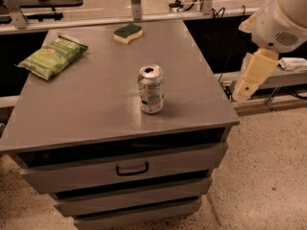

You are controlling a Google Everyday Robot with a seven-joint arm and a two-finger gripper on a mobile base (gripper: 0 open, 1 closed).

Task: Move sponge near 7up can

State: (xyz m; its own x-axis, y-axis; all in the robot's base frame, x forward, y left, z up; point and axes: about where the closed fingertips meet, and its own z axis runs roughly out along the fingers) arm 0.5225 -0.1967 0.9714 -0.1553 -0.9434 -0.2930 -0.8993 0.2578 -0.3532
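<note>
The sponge (128,33), dark green on top with a pale yellow base, lies flat at the far edge of the grey cabinet top (96,104). The 7up can (151,89), silver-white with green markings and an opened top, stands upright near the middle of the top, toward the front. My gripper (245,86) hangs in the air beyond the cabinet's right edge, to the right of the can and well away from the sponge. It holds nothing that I can see.
A light-green chip bag (52,57) lies at the far left of the cabinet top. The cabinet has drawers below, the upper one with a dark handle (132,169). A rail and cables run behind the cabinet. Speckled floor lies to the right.
</note>
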